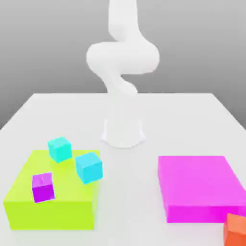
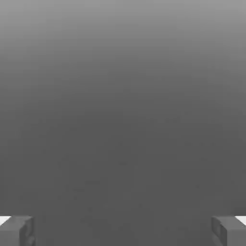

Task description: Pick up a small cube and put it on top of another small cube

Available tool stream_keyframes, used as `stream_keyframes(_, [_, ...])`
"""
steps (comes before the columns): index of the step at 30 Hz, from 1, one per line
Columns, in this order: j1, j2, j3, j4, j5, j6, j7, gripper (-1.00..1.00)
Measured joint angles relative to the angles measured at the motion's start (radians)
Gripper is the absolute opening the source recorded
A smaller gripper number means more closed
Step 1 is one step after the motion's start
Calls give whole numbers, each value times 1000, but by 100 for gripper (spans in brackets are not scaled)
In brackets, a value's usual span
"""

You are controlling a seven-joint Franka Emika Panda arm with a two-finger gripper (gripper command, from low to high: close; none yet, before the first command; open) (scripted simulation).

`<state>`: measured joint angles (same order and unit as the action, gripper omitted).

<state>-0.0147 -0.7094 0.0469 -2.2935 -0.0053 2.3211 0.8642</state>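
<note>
The white table carries 2 flat blocks: a magenta slab with the orange-red cube just beside its near corner, and a lime slab. On the lime slab's far edge sits the turquoise cube, near a sky-cyan cube and a purple cube. The gripper is spread wide, pinching nothing.

Smooth white rounded arm (grey blocky fingertips).
</note>
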Motion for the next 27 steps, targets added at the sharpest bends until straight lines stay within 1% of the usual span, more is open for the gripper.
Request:
stream_keyframes(8, [-41, 291, 160, 21, -46, 70, 230, 0])
stream_keyframes(16, [-36, 583, 284, 42, -151, 136, 497, 0])
stream_keyframes(18, [-20, 658, 306, 47, -182, 151, 567, 0])
stream_keyframes(22, [33, 806, 316, 58, -237, 182, 702, 0])
stream_keyframes(27, [103, 985, 315, 71, -271, 225, 847, 0])
